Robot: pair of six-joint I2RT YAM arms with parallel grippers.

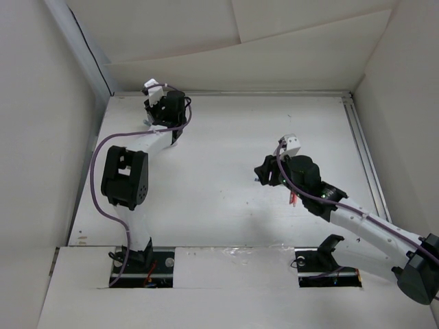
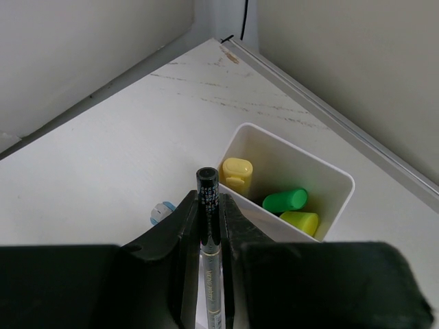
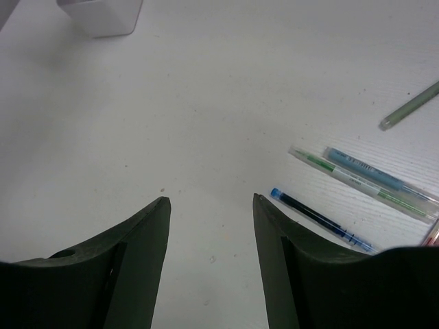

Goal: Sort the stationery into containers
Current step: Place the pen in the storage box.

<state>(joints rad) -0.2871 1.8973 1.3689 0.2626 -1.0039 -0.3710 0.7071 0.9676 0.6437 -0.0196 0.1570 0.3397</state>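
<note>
In the left wrist view my left gripper [image 2: 208, 200] is shut on a thin pen with a black cap [image 2: 207, 179], held just at the near wall of the white container [image 2: 302, 153]. One compartment holds two yellow pieces [image 2: 237, 171] and a green piece [image 2: 285, 200]. My right gripper [image 3: 209, 199] stands open over bare table with nothing between its fingers. To its right lie a dark blue pen [image 3: 321, 220], a clear green pen [image 3: 357, 182], a teal-blue pen [image 3: 367, 171] and a grey-green pen [image 3: 410, 106].
A small blue-and-white cap end [image 2: 162, 212] shows beside my left fingers. A white box corner [image 3: 103, 17] sits far ahead of the right gripper. White walls enclose the table, with a metal rail [image 1: 363, 151] along its right edge. The left gripper [image 1: 159, 96] works at the far left corner.
</note>
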